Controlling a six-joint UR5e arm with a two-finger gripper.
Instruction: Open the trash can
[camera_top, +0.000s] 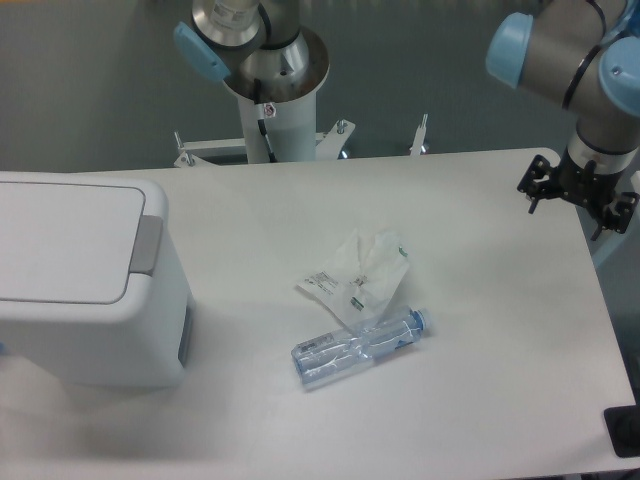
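Observation:
The trash can (95, 300) is a large boxy white bin at the left of the table. Its flat lid (60, 240) lies shut, with the grey push tab (147, 245) on its right edge. My gripper (581, 198) hangs at the far right of the table, near the back edge and far from the trash can. Its black fingers (535, 185) stick out on both sides of the wrist, spread apart and holding nothing.
A clear plastic bottle with a blue cap (360, 347) lies on its side mid-table. A crumpled clear wrapper (360, 272) lies just behind it. The arm's white pedestal (272, 110) stands behind the table. A black object (625, 430) sits at the bottom right corner.

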